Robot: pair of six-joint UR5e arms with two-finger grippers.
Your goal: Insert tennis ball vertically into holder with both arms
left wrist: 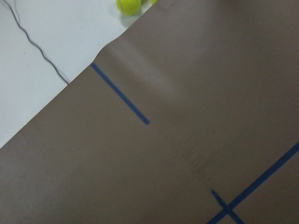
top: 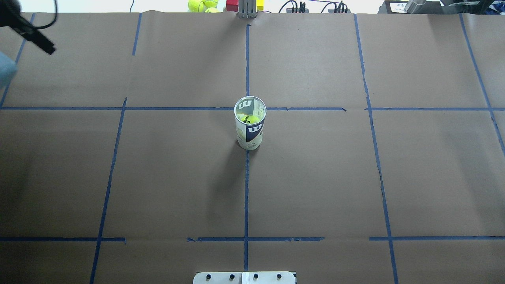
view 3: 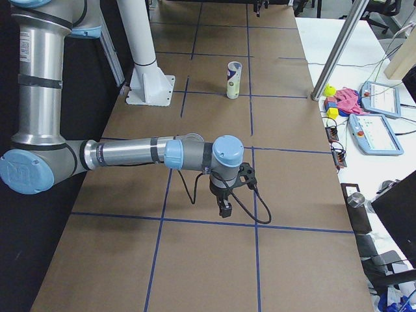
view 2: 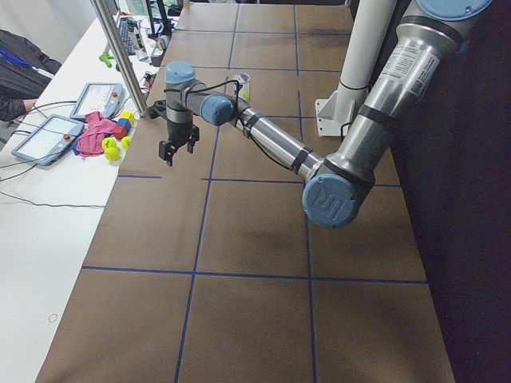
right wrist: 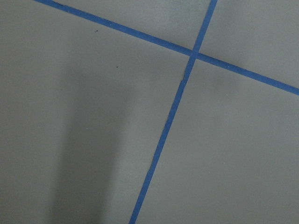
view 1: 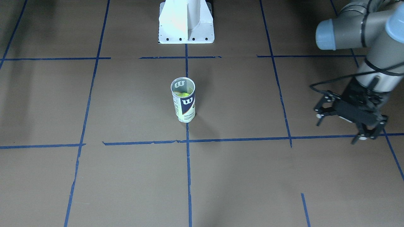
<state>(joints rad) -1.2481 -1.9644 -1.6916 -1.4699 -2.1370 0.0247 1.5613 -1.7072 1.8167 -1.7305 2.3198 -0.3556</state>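
The holder is a clear Wilson can that stands upright on the middle of the brown paper table, its open mouth up. It also shows in the overhead view and in the exterior right view. A yellow tennis ball lies inside it, seen through the mouth. My left gripper hangs open and empty over the table's left end, far from the holder; it shows too in the exterior left view. My right gripper hovers low over the table's right end; it is open.
The white metal pedestal stands at the robot's side of the table, behind the holder. Loose tennis balls and coloured blocks lie on the white bench past the far edge. Blue tape lines grid the paper.
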